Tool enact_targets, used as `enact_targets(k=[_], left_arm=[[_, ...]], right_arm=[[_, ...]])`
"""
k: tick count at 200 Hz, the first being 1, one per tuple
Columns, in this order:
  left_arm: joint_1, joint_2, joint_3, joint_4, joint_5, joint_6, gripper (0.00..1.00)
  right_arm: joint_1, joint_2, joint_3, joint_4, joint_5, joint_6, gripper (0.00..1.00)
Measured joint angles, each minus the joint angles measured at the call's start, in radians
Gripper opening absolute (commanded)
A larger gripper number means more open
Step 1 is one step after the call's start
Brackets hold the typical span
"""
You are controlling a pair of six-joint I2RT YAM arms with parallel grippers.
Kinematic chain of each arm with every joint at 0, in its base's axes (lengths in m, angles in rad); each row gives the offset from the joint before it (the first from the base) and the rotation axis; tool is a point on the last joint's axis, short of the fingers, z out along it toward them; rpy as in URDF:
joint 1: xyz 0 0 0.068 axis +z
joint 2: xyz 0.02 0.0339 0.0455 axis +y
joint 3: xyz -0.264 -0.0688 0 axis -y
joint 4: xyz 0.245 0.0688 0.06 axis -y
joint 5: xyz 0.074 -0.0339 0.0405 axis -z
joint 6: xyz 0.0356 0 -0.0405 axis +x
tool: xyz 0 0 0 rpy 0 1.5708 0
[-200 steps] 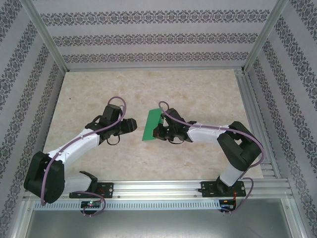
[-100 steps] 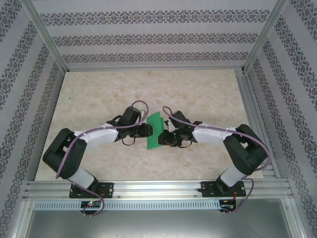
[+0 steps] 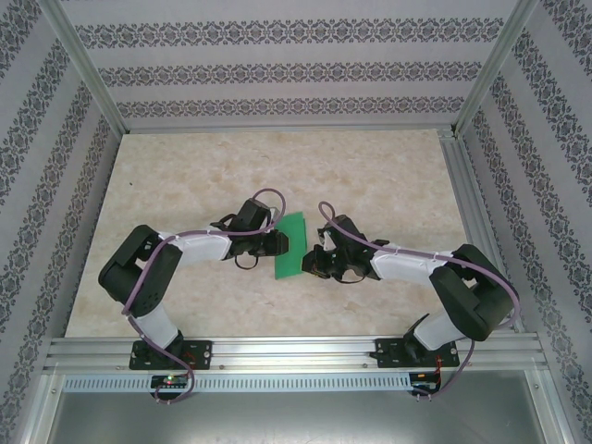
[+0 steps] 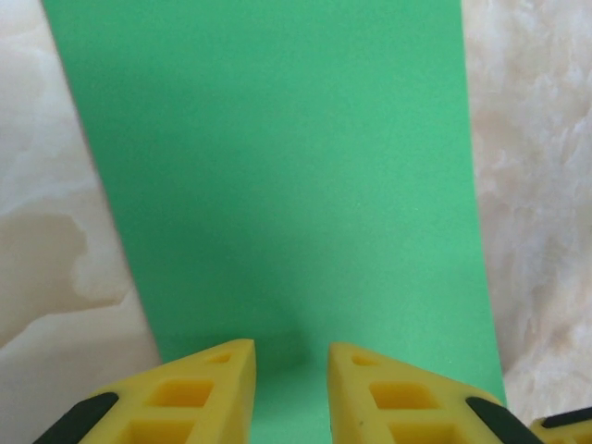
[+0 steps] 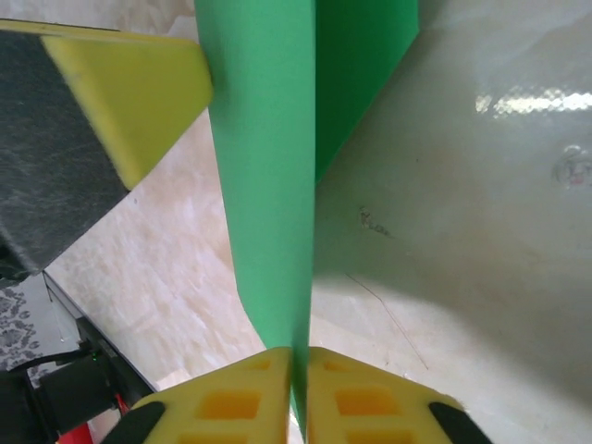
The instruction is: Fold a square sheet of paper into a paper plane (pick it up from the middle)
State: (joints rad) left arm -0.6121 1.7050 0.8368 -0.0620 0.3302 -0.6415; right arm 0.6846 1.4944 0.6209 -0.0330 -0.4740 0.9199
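The square sheet of paper (image 3: 292, 245) is bright green and stands on edge above the middle of the table, folded into a narrow strip. My right gripper (image 3: 312, 262) is shut on its lower edge; in the right wrist view the paper (image 5: 268, 166) rises from between the yellow fingertips (image 5: 298, 356). My left gripper (image 3: 277, 242) meets the paper's other side. In the left wrist view the paper's flat face (image 4: 277, 166) spreads ahead of the left gripper (image 4: 291, 356), whose jaws stand a little apart with nothing between them. One left finger (image 5: 120, 92) touches the paper's upper left.
The beige marbled tabletop (image 3: 370, 176) spreads free behind and beside the arms. Patterned walls (image 3: 277, 74) close it in on three sides. An aluminium rail (image 3: 296, 351) runs along the near edge, and a frame post (image 3: 462, 194) lines the right side.
My left arm has swung right until its gripper reached the paper, and its jaws have narrowed. The right gripper has drifted slightly right and nearer with the paper.
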Motion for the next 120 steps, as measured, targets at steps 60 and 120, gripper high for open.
enact_targets(k=[60, 120], left_arm=[[0.0, 0.006, 0.017, 0.01, 0.005, 0.0, 0.29], [0.003, 0.014, 0.068, 0.016, -0.002, 0.002, 0.26]], right_arm=[[0.0, -0.031, -0.001, -0.062, 0.035, 0.017, 0.0], [-0.016, -0.039, -0.001, -0.232, 0.036, -0.064, 0.0]])
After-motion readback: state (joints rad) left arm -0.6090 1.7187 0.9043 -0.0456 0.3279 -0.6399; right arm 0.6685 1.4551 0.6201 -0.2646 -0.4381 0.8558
